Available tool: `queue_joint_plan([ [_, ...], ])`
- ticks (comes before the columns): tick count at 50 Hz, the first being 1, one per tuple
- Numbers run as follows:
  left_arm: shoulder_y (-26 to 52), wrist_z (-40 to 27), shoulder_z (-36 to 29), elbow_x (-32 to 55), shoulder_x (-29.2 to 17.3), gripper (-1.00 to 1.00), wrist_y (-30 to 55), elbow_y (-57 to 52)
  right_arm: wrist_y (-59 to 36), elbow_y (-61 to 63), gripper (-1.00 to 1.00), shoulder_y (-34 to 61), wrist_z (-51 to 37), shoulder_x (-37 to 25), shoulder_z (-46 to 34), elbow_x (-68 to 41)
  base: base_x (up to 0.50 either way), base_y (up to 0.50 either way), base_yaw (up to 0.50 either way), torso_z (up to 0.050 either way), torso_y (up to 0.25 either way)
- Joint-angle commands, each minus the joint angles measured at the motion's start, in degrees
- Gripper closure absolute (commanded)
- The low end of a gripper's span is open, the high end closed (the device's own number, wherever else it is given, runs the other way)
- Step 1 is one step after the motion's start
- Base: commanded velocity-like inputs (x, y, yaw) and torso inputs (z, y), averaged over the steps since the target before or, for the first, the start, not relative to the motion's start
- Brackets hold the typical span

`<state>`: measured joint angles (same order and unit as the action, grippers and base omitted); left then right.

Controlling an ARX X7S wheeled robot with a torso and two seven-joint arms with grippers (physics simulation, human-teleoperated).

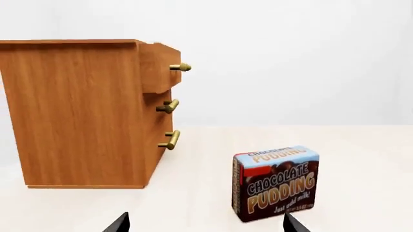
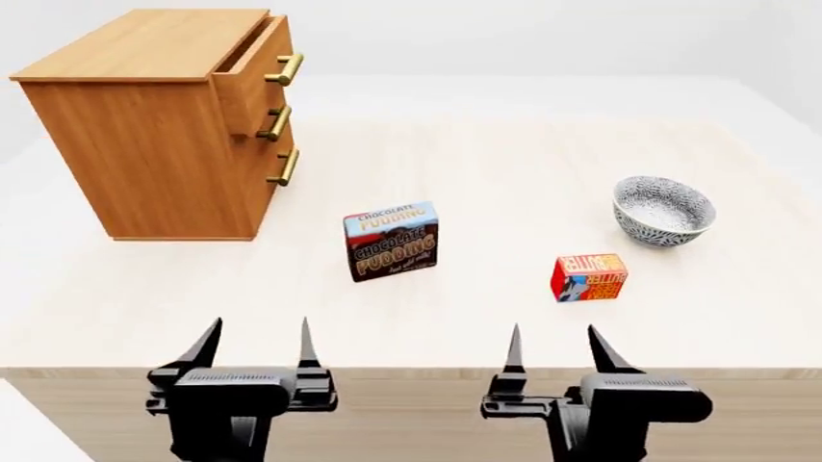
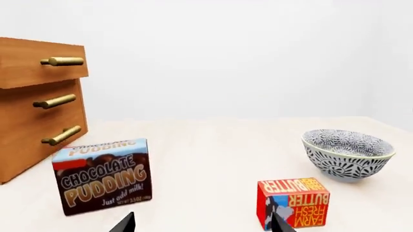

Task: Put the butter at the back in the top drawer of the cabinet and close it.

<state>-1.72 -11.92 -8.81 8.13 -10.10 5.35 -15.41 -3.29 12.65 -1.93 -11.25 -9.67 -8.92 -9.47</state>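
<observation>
Currently both arms sit low at the near edge of the table (image 2: 719, 327), neither touching anything. Your left gripper (image 2: 254, 348) and right gripper (image 2: 556, 351) each have fingers apart and hold nothing.

The butter (image 2: 590, 277) stands on the table ahead of the right gripper, near the patterned bowl (image 2: 663, 210) but not touching it. That makes the right arm the likelier one for the pick, in my judgement. The chocolate pudding box (image 2: 391, 241) stands ahead of the left gripper, between the butter and the cabinet (image 2: 141, 144), well apart from both.

The top drawer (image 2: 257, 72) juts out past the two drawers below it, so it is already partly open; the left wrist view shows the same overhang. You may need more opening before the butter fits toward the back.

Butter appearance: small red-orange box, white "BUTTER" lettering, yellow and blue marks on the face, upright, clearly smaller than the pudding box.
</observation>
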Motion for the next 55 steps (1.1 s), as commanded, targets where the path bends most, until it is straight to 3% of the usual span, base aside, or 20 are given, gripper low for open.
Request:
queue_joint_plan([
  [1, -3.1, -2.6, 0.7, 1.1, -2.8, -1.0, 7.9, -18.5, -8.6, 19.8, -1.0, -3.8, -3.1, -2.6, -0.3, -0.9, 0.0, 0.0, 0.0, 0.0, 0.0],
  [14, -8.4, -4.3, 1.0, 0.9, -5.6, -1.0, 10.0, -30.8, -12.2, 33.7, -1.0, -8.8, -5.5, -4.5, -2.2, 0.7, 0.0, 0.0, 0.0, 0.0, 0.0],
  [34, -9.3, -5.1, 0.5, 1.1, -6.8, -1.0, 9.4, -32.1, -13.2, 39.7, -1.0, -10.9, -7.2, -6.0, -3.4, 1.5, 0.0, 0.0, 0.0, 0.0, 0.0],
  [55, -10.3, -5.7, 0.2, 2.1, -7.7, -1.0, 8.8, -33.1, -14.2, 40.4, -1.0, -10.3, -8.0, -7.0, -4.7, 1.1, 0.49, 0.0, 0.0, 0.0, 0.0],
])
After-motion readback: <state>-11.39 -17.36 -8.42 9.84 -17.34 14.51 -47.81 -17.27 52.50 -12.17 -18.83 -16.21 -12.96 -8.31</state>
